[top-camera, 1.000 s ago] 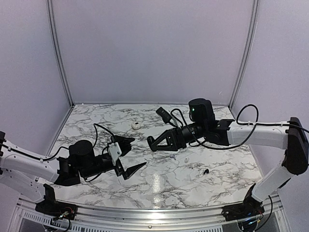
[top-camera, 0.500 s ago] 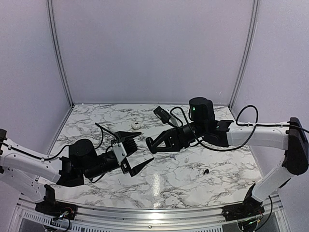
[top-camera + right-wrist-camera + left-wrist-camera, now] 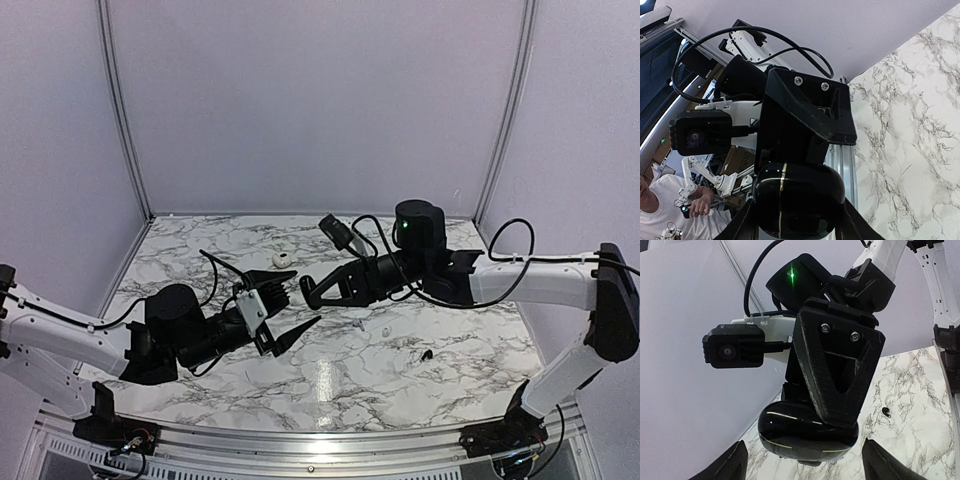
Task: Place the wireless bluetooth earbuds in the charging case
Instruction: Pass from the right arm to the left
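Two loose earbuds lie on the marble table [image 3: 200, 250], well apart from the grippers: a white earbud [image 3: 384, 331] just right of centre and a black earbud [image 3: 426, 354] nearer the front edge. Neither sits in any case. A small white piece [image 3: 283, 259] towards the back is too small to identify. The charging case [image 3: 807, 435], a glossy black pebble with a thin seam line, is raised above the table at mid-width. Its lid appears shut, though the hinge side is hidden. The right gripper [image 3: 318, 292] holds it, with fingers pressed to opposite sides of the shell and jaws about half apart. The left gripper [image 3: 302, 308] faces it nose to nose. Its jaws are spread wide to either side of the case, touching nothing and holding nothing. Plain pale walls [image 3: 320, 100] enclose the workspace.

Judged step: a second grip on the case, probably to open the lid, so the task is at an early stage with no bud seated.

Hazards from here:
(a) The shell is rounded and slick, so an off-centre squeeze by the left fingers could squirt it out of the right-hand grip and drop it.
(b) The two sets of fingers overlap closely and may collide or pinch each other rather than the case.
(c) A falling case could strike and scatter the tiny buds below
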You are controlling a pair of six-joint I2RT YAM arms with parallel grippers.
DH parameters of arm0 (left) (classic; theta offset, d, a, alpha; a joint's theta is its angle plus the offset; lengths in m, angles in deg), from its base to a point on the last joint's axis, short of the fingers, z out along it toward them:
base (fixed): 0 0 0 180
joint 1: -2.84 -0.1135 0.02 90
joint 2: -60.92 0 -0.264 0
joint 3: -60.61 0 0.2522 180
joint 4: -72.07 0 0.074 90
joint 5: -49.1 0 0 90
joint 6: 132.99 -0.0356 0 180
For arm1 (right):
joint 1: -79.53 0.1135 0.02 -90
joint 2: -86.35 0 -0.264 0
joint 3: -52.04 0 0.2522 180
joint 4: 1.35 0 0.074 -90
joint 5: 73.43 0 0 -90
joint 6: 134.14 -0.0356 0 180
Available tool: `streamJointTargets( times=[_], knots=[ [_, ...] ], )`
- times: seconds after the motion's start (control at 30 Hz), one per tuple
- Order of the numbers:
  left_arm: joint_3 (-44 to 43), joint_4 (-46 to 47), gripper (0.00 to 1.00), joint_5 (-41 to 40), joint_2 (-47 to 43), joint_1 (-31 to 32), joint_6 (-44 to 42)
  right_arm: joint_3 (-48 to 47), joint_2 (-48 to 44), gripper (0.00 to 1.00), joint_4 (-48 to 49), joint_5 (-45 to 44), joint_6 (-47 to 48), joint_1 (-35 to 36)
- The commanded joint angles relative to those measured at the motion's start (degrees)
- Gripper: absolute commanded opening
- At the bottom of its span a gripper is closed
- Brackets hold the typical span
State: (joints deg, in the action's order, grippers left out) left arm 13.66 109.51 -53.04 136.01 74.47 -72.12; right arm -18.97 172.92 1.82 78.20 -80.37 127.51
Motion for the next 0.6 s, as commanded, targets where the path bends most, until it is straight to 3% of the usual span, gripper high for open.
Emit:
streamJointTargets(
  times=[0.0,0.4,0.57],
  knots=[
    [-2.11,2.05,0.79,-0.07,1.16,0.43,-1.13,0.56,-1.02,0.38,3.47,-0.06,-1.97,0.44],
    [-3.2,1.88,0.67,1.2,1.7,0.43,-1.99,1.4,-1.31,0.38,5.78,1.06,-3.5,0.53],
    [-3.28,1.89,0.66,1.78,1.42,0.43,-1.99,2.3,-1.06,0.39,7.33,1.3,-4.81,0.57]
  ],
)
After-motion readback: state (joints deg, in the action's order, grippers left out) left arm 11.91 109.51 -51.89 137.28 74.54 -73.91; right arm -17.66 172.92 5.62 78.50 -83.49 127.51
